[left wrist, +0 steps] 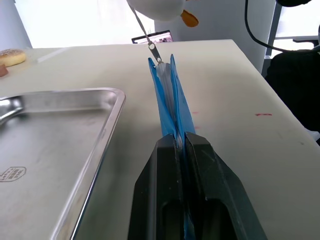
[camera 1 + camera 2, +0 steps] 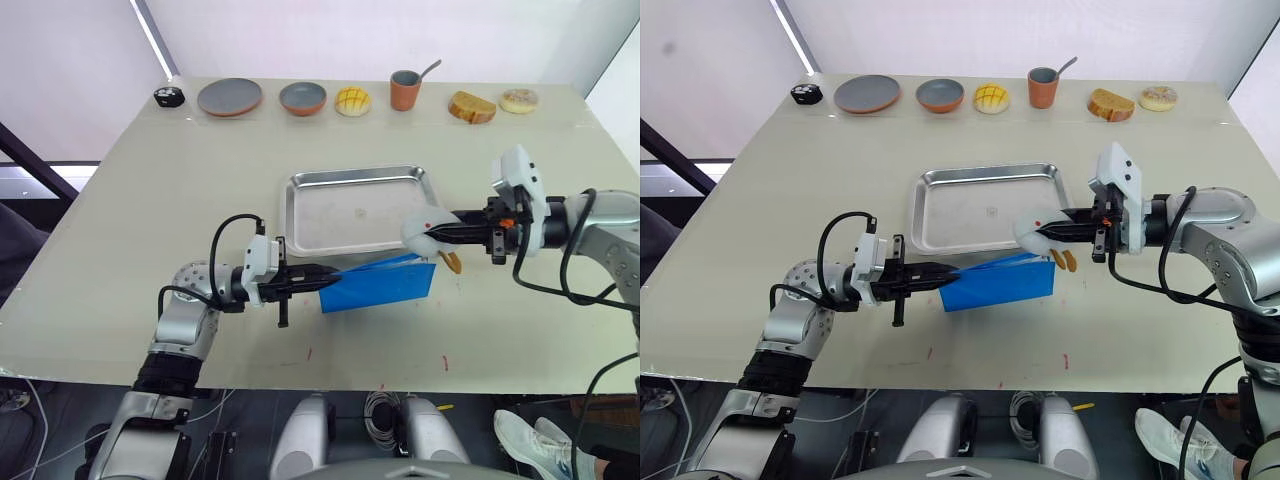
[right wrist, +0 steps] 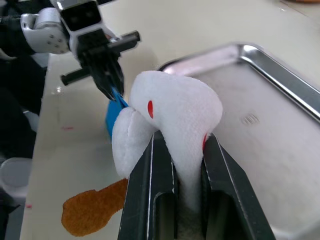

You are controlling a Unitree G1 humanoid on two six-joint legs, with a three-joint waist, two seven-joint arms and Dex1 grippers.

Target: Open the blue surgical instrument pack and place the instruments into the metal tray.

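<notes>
- The left end effector (image 2: 312,277) is pressed together on the near corner of the blue pack (image 2: 385,283), pinching its thin blue layers. In the left wrist view a zip with a metal slider shows between these layers.
- The pack is lifted at an angle over the bench (image 2: 120,230), just in front of the metal tray (image 2: 300,215). It is flat, smooth and bright blue.
- The right end effector (image 2: 1045,230) is closed on a soft white plush toy (image 2: 1038,228) with orange feet, held at the far corner of the pack and over the near right corner of the tray.
- I judge the step in hand is the opening of the pack. No instruments lie in the tray yet.
- The next move probably needs the right end effector to keep hold of the toy, so it can pull the zip open by it.
- The tray is shallow shiny steel with rounded corners and a raised rim.
- At the far edge stand a round grey plate, a small grey bowl, some bread (image 2: 472,106) and a brown cup (image 2: 405,90).
</notes>
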